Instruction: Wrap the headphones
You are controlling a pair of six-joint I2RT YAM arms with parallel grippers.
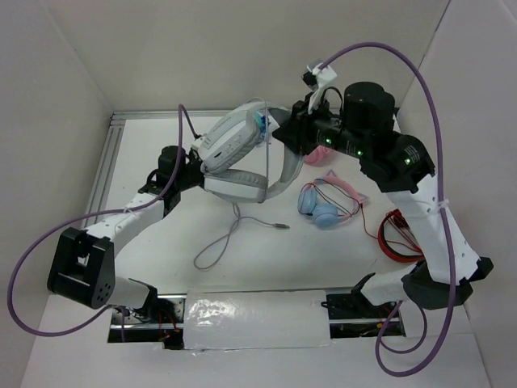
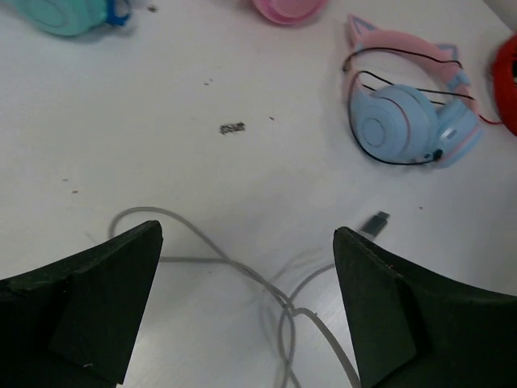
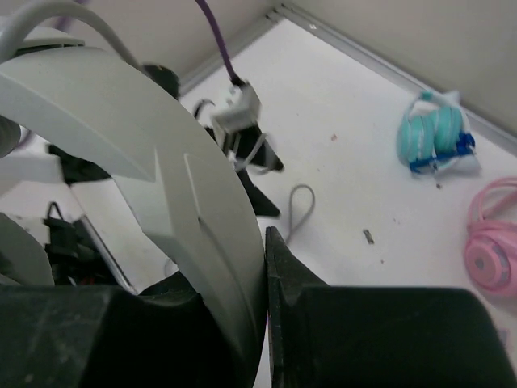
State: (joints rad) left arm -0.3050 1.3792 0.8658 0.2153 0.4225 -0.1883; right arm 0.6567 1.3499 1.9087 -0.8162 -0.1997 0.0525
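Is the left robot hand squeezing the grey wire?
No. The left gripper has its fingers wide apart, and the grey cable lies loose on the table beneath them.

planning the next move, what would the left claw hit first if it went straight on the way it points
Most likely the grey cable of the headphones, lying on the table straight ahead of the open left claw; then the table itself. Depth is unclear.

Top view: all-pink pair (image 1: 317,158) mostly hidden under right arm (image 1: 404,174); red cable (image 1: 394,234) partly behind it.
Left wrist view: teal pair (image 2: 60,14) cut by frame edge; grey cable (image 2: 242,275) runs off frame; plug (image 2: 374,221) blurred.
Right wrist view: headphones (image 3: 161,186) cropped top and left.
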